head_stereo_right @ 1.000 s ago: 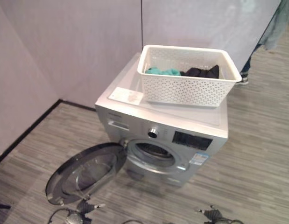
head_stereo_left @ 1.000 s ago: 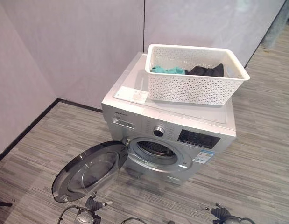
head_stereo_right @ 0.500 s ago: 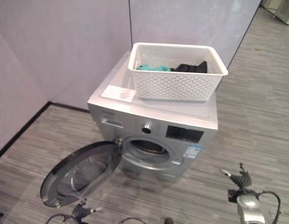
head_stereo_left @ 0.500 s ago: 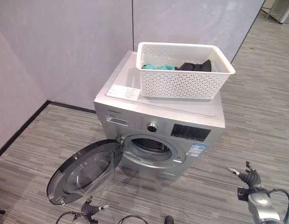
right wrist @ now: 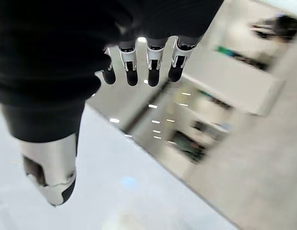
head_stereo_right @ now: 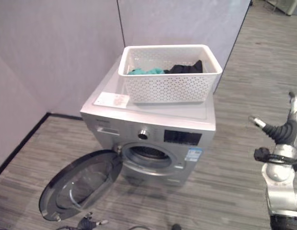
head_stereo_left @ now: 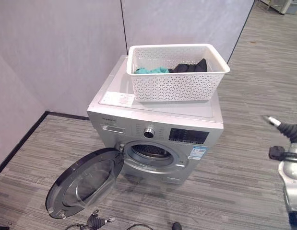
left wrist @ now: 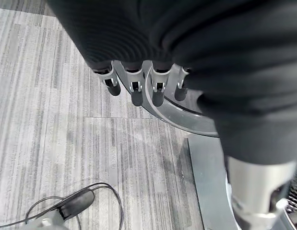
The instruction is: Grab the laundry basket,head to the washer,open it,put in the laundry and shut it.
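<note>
White laundry basket up on the washer top, right rim overhanging, laundry inside, round door swung wide over the floor, right hand raised clear, fingers released, left hand low by the door, fingers relaxed

The right hand is seen at the right edge of the frame, lifted up, with its fingers spread loose and nothing held. The left hand is seen at the bottom edge, low down, fingers relaxed and empty.
</note>
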